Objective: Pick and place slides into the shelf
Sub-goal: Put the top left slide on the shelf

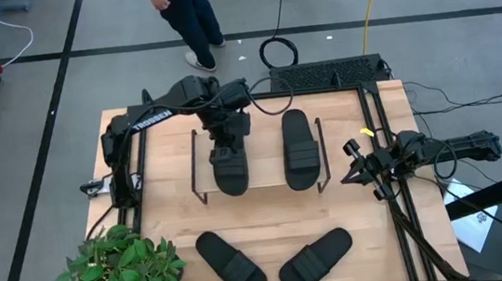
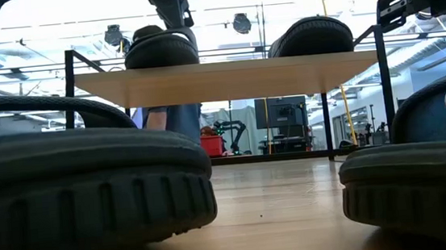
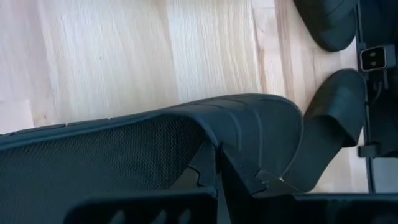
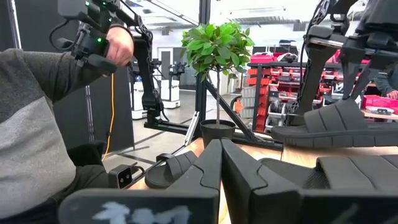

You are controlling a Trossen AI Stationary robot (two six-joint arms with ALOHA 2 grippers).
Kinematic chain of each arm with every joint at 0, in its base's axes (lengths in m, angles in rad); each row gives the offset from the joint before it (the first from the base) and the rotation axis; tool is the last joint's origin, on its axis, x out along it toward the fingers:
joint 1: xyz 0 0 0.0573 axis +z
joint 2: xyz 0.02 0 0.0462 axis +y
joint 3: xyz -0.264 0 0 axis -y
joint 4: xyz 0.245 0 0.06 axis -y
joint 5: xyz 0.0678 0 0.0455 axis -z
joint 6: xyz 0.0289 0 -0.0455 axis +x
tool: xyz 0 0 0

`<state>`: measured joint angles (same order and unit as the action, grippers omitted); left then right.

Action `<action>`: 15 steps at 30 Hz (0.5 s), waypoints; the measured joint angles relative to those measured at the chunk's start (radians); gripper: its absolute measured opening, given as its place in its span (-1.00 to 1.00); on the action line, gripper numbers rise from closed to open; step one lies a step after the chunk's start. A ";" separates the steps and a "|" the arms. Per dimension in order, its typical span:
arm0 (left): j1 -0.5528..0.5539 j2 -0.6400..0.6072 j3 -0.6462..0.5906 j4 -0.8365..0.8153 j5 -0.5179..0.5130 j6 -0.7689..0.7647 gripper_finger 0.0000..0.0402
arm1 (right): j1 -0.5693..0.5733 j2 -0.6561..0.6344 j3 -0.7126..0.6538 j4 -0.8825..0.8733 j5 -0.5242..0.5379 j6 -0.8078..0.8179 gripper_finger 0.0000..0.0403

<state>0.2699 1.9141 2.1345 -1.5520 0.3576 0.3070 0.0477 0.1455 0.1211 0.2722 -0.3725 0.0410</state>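
Two black slides lie side by side on the shelf (image 1: 262,158), whose light top board (image 2: 235,79) stands on thin black legs. The left one (image 1: 230,173) (image 2: 160,48) is under my left gripper (image 1: 224,149), which is shut on it. The right one (image 1: 299,149) (image 2: 312,34) rests sole down on the board. Two more slides (image 1: 231,262) (image 1: 315,257) lie sole down on the table near its near edge and fill the front of the low view. My right gripper (image 1: 351,163) (image 4: 219,163) waits shut at the table's right edge. My left gripper holds the left slide by its ribbed strap (image 3: 239,121), at the strap's edge. The strap is pinched between the two fingers, one on the mesh lining (image 3: 124,155) inside and one on the ribbed outside. The fingers come from above, pointing down. The slide sits on the shelf board.
A potted plant (image 1: 120,271) stands at the table's near left corner. Black frame rails (image 1: 396,191) run along the table's left and right sides. A person (image 1: 187,16) stands beyond the far edge, and a grey sleeve (image 4: 37,124) shows in the right wrist view.
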 joint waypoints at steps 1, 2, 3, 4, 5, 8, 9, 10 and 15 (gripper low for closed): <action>0.000 0.000 0.000 0.000 -0.001 -0.007 -0.99 | 0.000 0.000 0.000 0.000 0.000 0.000 -1.00; 0.000 0.000 0.000 0.000 -0.003 -0.014 -0.99 | 0.000 0.000 0.000 0.000 0.000 0.000 -1.00; 0.000 0.000 0.000 0.000 -0.010 -0.014 -0.99 | 0.000 0.000 0.000 0.000 0.000 0.000 -1.00; 0.000 0.000 0.000 -0.001 -0.020 -0.014 -0.99 | 0.000 0.000 0.000 0.000 0.000 0.000 -1.00; -0.002 0.000 0.000 0.001 -0.029 -0.015 -0.99 | 0.000 0.000 0.000 0.000 0.000 0.000 -1.00; -0.009 0.000 -0.001 0.016 -0.044 -0.015 -0.97 | 0.000 0.000 0.000 0.000 0.000 0.000 -1.00; -0.010 0.000 -0.001 0.022 -0.045 -0.015 -0.94 | 0.000 0.000 0.000 0.000 0.000 0.000 -1.00; -0.010 0.000 -0.001 0.029 -0.045 -0.017 -0.90 | 0.000 0.000 0.000 0.000 0.000 0.000 -1.00; -0.008 0.000 -0.001 0.037 -0.050 -0.028 -0.58 | 0.000 0.000 0.000 0.000 0.000 0.000 -1.00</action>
<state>0.2619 1.9137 2.1334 -1.5146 0.3072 0.2789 0.0479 0.1455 0.1211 0.2722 -0.3725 0.0413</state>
